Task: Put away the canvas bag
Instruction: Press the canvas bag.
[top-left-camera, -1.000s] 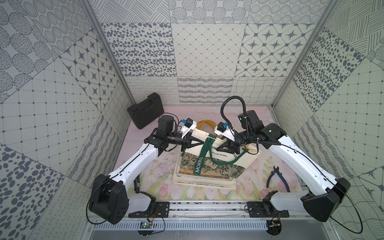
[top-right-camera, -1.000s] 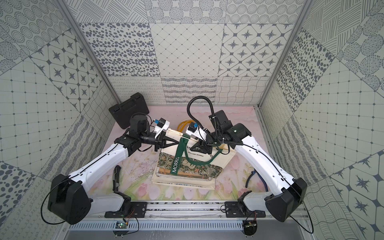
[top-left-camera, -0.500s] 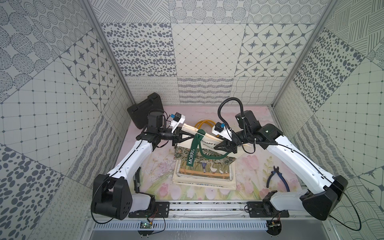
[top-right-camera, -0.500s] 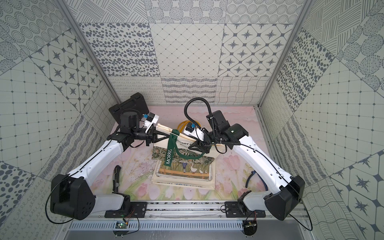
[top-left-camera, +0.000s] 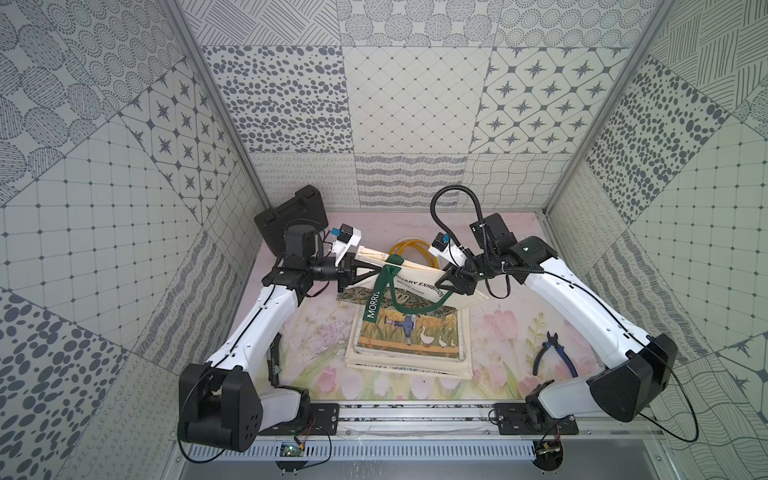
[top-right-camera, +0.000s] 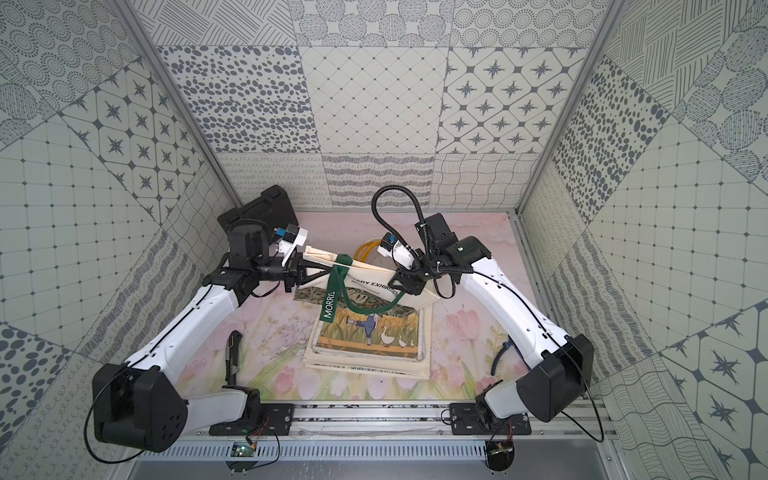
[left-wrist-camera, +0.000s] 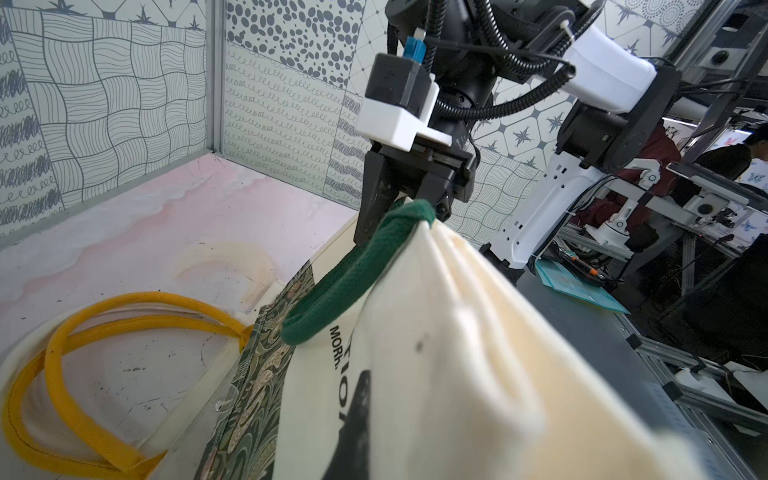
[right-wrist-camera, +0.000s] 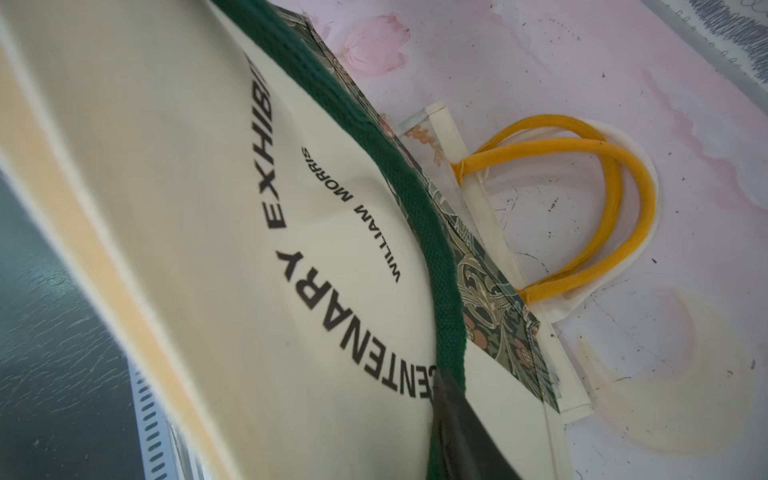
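With the left fingers (top-left-camera: 370, 268) clamped shut on one top corner and the right fingers (top-left-camera: 449, 283) still part open at the other, the canvas bag (top-left-camera: 415, 283) has lifted up and back, uncovering the pile of bags (top-left-camera: 411, 338) on the desk (top-left-camera: 519, 332), and is probably ready to be carried away.

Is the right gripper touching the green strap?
Touching. The left wrist view shows the right gripper against the green strap at the bag corner.

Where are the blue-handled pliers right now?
In a top view the blue-handled pliers lie on the floral mat on the robot's right side, between the stack of folded bags and the right arm.
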